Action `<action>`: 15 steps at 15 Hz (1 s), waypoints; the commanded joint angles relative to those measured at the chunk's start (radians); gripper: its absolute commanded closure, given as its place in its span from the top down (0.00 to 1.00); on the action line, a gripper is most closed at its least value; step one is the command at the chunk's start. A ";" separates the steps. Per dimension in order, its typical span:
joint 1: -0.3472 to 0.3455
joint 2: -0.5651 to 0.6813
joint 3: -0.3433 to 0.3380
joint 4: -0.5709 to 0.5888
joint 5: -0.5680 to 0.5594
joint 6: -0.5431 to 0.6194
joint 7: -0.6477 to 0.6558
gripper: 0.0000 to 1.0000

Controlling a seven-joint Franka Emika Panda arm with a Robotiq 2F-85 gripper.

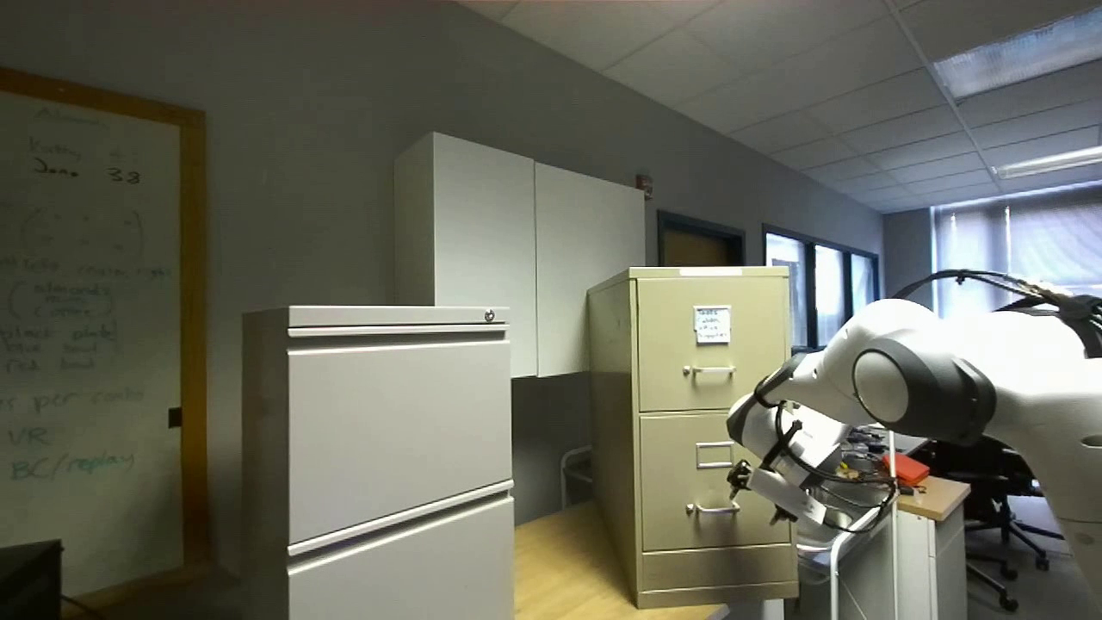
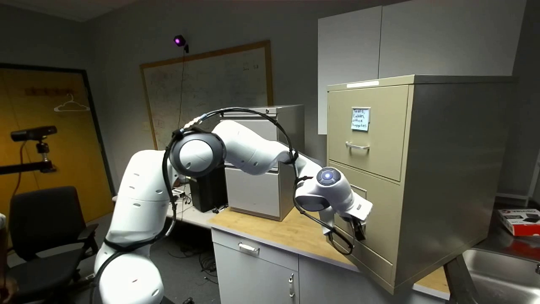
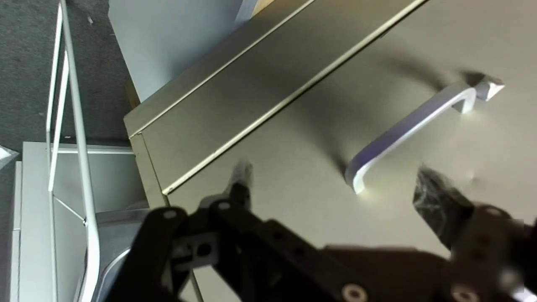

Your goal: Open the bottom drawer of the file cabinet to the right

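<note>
The tall beige file cabinet (image 1: 611, 430) (image 2: 451, 177) stands upright on the wooden worktop in both exterior views. Its bottom drawer (image 1: 671, 469) (image 2: 383, 215) is closed, with a metal label holder (image 1: 714, 455) and a bar handle (image 1: 713, 510). The handle also shows large in the wrist view (image 3: 409, 126), fixed across the drawer front (image 3: 314, 214). My gripper (image 1: 758, 498) (image 2: 357, 230) is in front of this drawer, near the handle's end. In the wrist view my gripper (image 3: 333, 170) is open and empty, with the handle's near end between the fingertips in the picture, apart from both.
The closed top drawer (image 1: 667, 344) bears a white card. A wider grey cabinet (image 1: 400, 422) (image 2: 253, 192) stands on the worktop (image 2: 291, 230). White wall cupboards (image 1: 482, 241) hang behind. A sink (image 2: 502, 274) and a white tubular rail (image 3: 79, 126) are close to the file cabinet.
</note>
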 commanded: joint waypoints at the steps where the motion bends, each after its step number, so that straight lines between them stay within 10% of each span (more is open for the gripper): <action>1: -0.015 0.052 0.006 0.089 0.006 -0.034 0.017 1.00; 10: -0.004 0.198 0.007 0.241 -0.016 -0.093 0.054 1.00; 15: -0.099 0.249 0.155 0.259 -0.160 -0.065 0.136 1.00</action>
